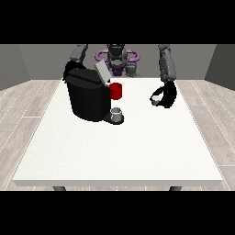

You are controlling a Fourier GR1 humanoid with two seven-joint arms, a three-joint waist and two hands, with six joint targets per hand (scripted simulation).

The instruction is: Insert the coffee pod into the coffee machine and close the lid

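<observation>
Hand at the view's right [166, 95] has fingers curled round the coffee pod [156, 98], right of the open-lidded coffee machine [87, 98], ready to load it.

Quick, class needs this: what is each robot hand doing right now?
Robot hand at the view's right: curled round a small white coffee pod.
Robot hand at the view's left: hidden behind the coffee machine.

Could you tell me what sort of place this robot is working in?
Probably a bare test room: a large white table with a black coffee machine, a wood-plank floor and plain grey walls.
</observation>
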